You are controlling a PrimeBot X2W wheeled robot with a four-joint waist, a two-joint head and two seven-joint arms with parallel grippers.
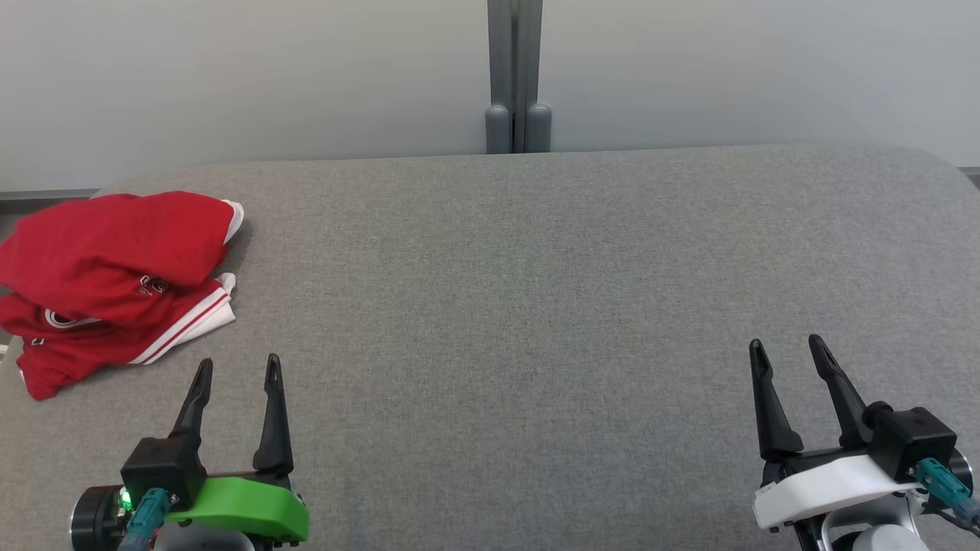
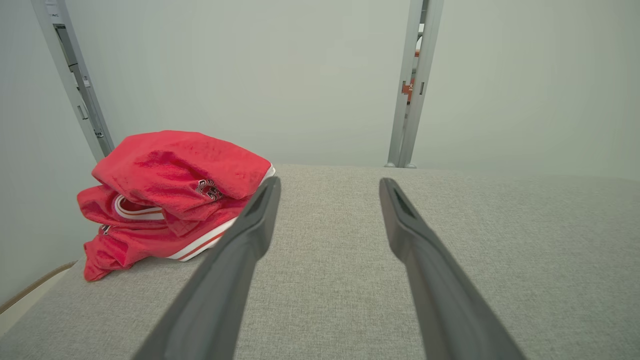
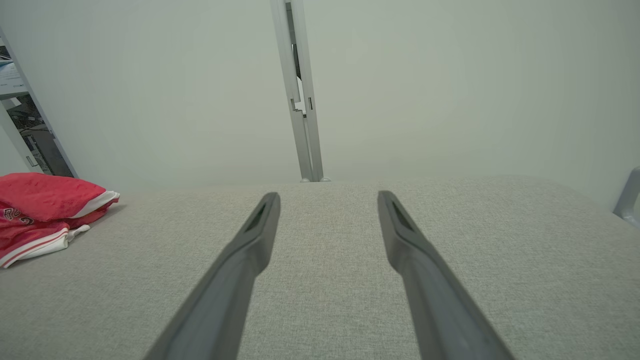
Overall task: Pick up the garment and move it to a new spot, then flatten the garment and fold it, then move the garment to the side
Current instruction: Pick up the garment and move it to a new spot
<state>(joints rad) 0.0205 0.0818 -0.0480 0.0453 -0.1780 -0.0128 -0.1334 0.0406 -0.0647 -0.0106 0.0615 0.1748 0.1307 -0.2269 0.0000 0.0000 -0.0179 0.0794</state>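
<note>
A red garment [image 1: 107, 268] with white trim lies crumpled in a heap at the far left of the grey fabric table [image 1: 536, 306], partly over its left edge. My left gripper [image 1: 238, 370] stands open at the lower left, a short way in front and to the right of the heap, nothing between its fingers. In the left wrist view the garment [image 2: 170, 195] sits left of my open gripper [image 2: 329, 186]. My right gripper [image 1: 785, 346] stands open at the lower right, far from the garment. The right wrist view shows the garment [image 3: 45, 210] at its left edge, and the gripper [image 3: 328, 199] open over bare fabric.
A pale wall with a grey vertical post [image 1: 515, 76] runs behind the table's far edge. The table's left edge lies just beside the garment. A grey metal frame [image 2: 75, 80] stands left of the heap.
</note>
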